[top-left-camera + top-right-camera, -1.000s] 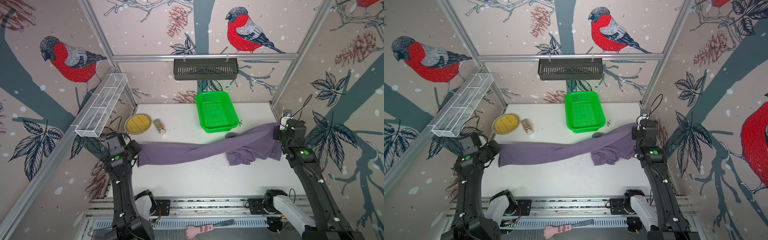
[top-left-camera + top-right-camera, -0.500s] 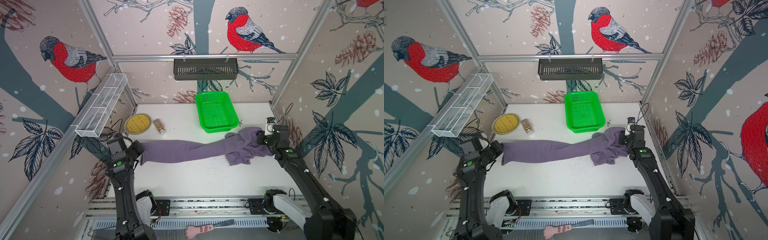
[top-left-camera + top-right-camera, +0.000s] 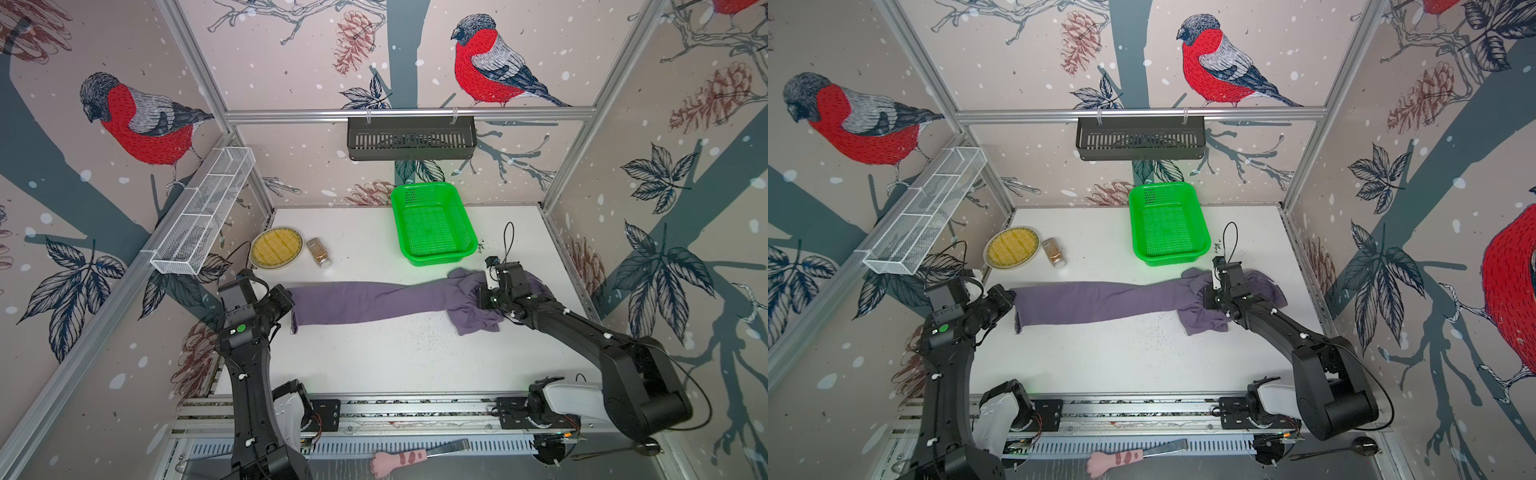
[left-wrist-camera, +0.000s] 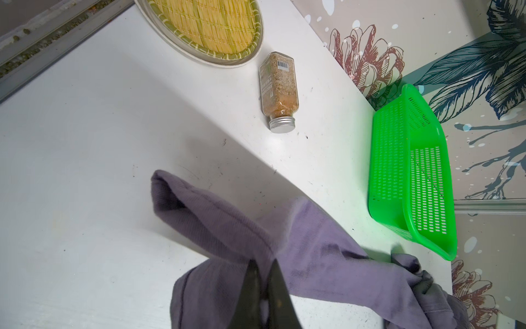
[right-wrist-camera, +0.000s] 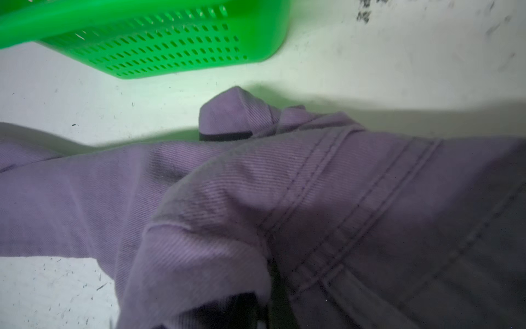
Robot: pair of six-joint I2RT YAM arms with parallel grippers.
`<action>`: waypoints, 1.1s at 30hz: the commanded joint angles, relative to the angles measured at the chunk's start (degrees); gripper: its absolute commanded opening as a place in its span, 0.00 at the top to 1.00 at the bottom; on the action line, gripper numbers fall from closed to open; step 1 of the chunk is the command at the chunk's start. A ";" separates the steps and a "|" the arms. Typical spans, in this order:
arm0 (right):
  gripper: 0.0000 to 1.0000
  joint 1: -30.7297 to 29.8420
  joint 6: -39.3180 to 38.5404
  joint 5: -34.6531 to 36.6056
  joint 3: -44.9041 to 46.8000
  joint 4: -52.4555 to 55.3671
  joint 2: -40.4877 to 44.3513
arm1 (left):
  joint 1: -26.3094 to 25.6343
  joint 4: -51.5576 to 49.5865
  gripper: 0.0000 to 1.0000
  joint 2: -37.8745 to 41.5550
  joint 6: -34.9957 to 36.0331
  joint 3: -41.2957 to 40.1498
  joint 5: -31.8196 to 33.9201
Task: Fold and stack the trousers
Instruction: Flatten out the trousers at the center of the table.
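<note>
The soft, limp, light trousers (image 3: 374, 301) are stretched across the bench (image 3: 374, 361). The hem end is pinched in the closed left claw (image 4: 263, 270), the bunched waist in the closed right claw (image 3: 484, 296). Stitched seams are judged the firmest holds

Black jointed left arm (image 3: 249, 374) and right arm (image 3: 582, 332), green dots (image 3: 240, 328) set near wrists, white base housings (image 3: 571, 392), cables (image 3: 509, 235) looped

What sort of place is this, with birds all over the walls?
Most likely a robot test booth, not a home: a small white table walled in by bird-print panels on aluminium posts, with a left arm and right arm mounted on a rail at its front, handling trousers.
</note>
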State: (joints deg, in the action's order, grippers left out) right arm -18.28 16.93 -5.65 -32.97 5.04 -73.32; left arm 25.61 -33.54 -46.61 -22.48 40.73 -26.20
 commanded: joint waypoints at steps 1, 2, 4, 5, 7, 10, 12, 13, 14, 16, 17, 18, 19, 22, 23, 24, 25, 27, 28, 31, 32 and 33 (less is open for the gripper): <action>1.00 -2.90 8.36 -0.41 2.78 3.44 3.50 | -0.06 3.51 1.00 -0.31 -0.26 0.29 -1.75; 1.00 -4.18 9.94 -0.69 3.80 3.86 4.60 | -0.20 3.82 1.00 -0.49 -0.52 0.36 -2.06; 1.00 -8.55 14.04 -0.05 5.87 5.75 7.53 | -0.70 4.35 1.00 -0.94 -0.75 0.87 -1.87; 1.00 -10.84 15.92 0.94 6.74 6.82 9.07 | -0.93 4.46 1.00 -1.02 -0.65 1.12 -1.48; 1.00 -15.98 21.35 1.65 8.92 8.98 13.78 | -1.06 4.55 1.00 -1.20 -0.40 1.65 -0.50; 1.00 -21.33 28.51 3.41 10.82 14.00 21.99 | -1.07 4.19 1.00 -1.44 -0.08 2.47 2.20; 1.00 -23.57 31.40 4.39 9.67 18.94 27.49 | -1.00 4.51 1.00 -1.17 0.06 2.51 3.35; 1.00 -24.67 32.50 5.08 8.08 22.16 30.05 | -1.00 4.77 1.00 -1.19 0.11 2.51 3.95; 1.00 -25.33 32.82 6.46 5.85 25.48 31.70 | -1.07 5.01 1.00 -1.41 0.15 2.51 4.36; 1.00 -25.38 31.00 12.76 -1.64 33.63 34.13 | -1.00 5.24 1.00 -2.22 0.27 2.65 5.04; 1.00 -24.78 29.33 16.14 -5.61 36.18 34.34 | -1.03 5.51 1.00 -2.46 0.33 2.77 5.59; 1.00 -22.91 26.07 19.36 -10.02 38.83 33.64 | -1.00 5.84 1.00 -2.69 0.40 2.65 6.52; 1.00 -20.24 22.17 21.53 -14.70 40.80 32.15 | -0.99 6.15 1.00 -2.75 0.33 2.66 8.06; 1.00 -9.50 13.18 25.38 -22.77 43.20 28.87 | -0.42 6.14 1.00 -3.17 -0.24 2.42 12.74; 1.00 -6.07 11.94 24.49 -23.83 42.94 28.64 | 0.14 5.83 1.00 -3.22 -0.76 2.40 13.63; 1.00 -1.14 9.33 20.75 -24.31 41.67 28.55 | 0.57 5.53 1.00 -3.22 -1.19 2.34 14.77; 1.00 3.31 7.90 17.77 -24.21 40.52 28.40 | 0.76 5.57 1.00 -3.22 -1.34 2.24 15.52; 1.00 10.54 5.76 12.58 -23.51 38.31 27.63 | 1.01 5.76 1.00 -3.68 -1.53 1.78 16.49; 1.00 13.71 5.01 11.10 -22.94 36.59 27.20 | 1.19 5.84 1.00 -4.19 -1.68 1.54 16.85; 1.00 19.71 2.30 14.06 -20.14 30.76 25.63 | 2.18 6.31 1.00 -4.98 -2.16 0.57 17.93; 1.00 20.46 1.85 16.07 -19.27 28.58 24.91 | 2.59 6.60 1.00 -4.89 -2.46 0.11 17.79; 1.00 22.27 2.50 16.90 -17.89 25.26 24.16 | 2.80 7.03 1.00 -4.89 -2.85 -0.26 17.55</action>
State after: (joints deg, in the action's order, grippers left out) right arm 1.67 22.39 8.56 -52.34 39.05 -48.16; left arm 27.81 -29.02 -51.46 -24.18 41.10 -10.22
